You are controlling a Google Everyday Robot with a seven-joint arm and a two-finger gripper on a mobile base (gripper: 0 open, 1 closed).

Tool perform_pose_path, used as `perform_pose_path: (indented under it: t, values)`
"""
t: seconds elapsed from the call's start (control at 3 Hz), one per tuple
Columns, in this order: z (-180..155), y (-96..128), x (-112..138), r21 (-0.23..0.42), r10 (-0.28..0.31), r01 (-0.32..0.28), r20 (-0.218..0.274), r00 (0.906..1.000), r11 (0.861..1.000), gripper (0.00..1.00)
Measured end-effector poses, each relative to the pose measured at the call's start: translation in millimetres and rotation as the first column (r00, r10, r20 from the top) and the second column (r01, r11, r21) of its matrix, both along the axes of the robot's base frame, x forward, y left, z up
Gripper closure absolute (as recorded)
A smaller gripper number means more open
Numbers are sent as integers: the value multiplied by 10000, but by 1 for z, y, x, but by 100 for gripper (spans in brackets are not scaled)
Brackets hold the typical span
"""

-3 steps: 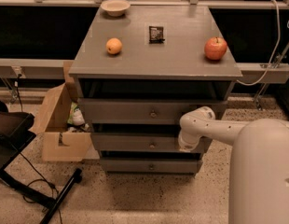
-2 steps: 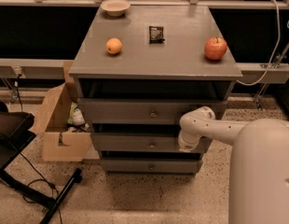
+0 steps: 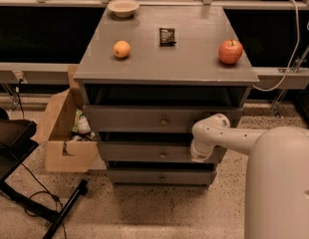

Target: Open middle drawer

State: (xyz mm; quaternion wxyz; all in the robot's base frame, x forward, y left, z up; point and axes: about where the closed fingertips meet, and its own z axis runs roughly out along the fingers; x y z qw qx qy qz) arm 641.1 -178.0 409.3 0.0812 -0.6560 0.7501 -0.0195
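Observation:
The grey cabinet (image 3: 164,59) has three drawers stacked one above the other. The middle drawer (image 3: 139,152) has a flat grey front and a small round dark knob (image 3: 163,155) at its centre. It stands about level with the drawers above and below. My white arm reaches in from the lower right. My gripper (image 3: 198,153) is at the end of the arm, against the right part of the middle drawer's front, to the right of the knob. The arm's last joint covers most of it.
The top drawer (image 3: 134,118) and bottom drawer (image 3: 139,177) each have a knob. On the cabinet top lie an orange (image 3: 121,49), a dark packet (image 3: 167,36), a red apple (image 3: 230,51) and a bowl (image 3: 123,7). An open cardboard box (image 3: 65,133) stands at the left, and a black stand (image 3: 25,183) lies on the floor.

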Motion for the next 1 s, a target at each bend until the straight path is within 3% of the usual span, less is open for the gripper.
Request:
perform_pose_path:
  t: [0.33, 0.67, 1.0]
  values:
    - [0, 0, 0, 0, 0, 0, 0, 10000, 10000, 59]
    - [0, 0, 0, 0, 0, 0, -1, 10000, 10000, 27]
    - [0, 0, 0, 0, 0, 0, -1, 10000, 10000, 5]
